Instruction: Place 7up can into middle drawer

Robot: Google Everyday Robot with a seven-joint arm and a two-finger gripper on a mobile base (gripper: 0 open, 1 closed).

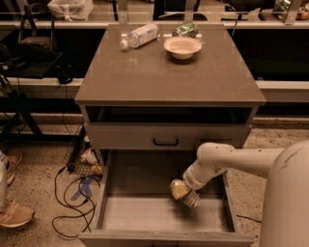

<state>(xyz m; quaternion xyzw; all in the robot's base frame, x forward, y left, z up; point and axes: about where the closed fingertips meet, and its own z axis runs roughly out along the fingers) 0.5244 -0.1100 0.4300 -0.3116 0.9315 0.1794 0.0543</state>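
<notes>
Camera view: the 7up can (177,189) is a small can, pale yellowish-silver here with a duller metal end. Its print is too blurred to read, so no brand shows. It sits at the tip of the gripper (186,194), which is opening to release it, and the can is tilted rather than upright. Can and gripper are inside the pulled-out middle drawer (140,212), right of centre, just above the plain grey floor, with a shadow under them. The white arm (227,159) reaches in from the right, over the drawer's right wall.

Above it the shallower drawer front (125,137) is closed and has a black loop handle (165,142). The slot above that is open and dark.

On the cabinet top (169,77), at the back, three things lie near one another:
- a clear plastic bottle (140,36) on its side, white cap to the left, label unreadable
- a cream bowl (182,47)
- a shiny green packet (186,30) just behind the bowl

Floor left of the cabinet: black cables (72,212) and a tan shoe (14,214) at the frame edge. A white plastic bag (71,8) sits at top left.
</notes>
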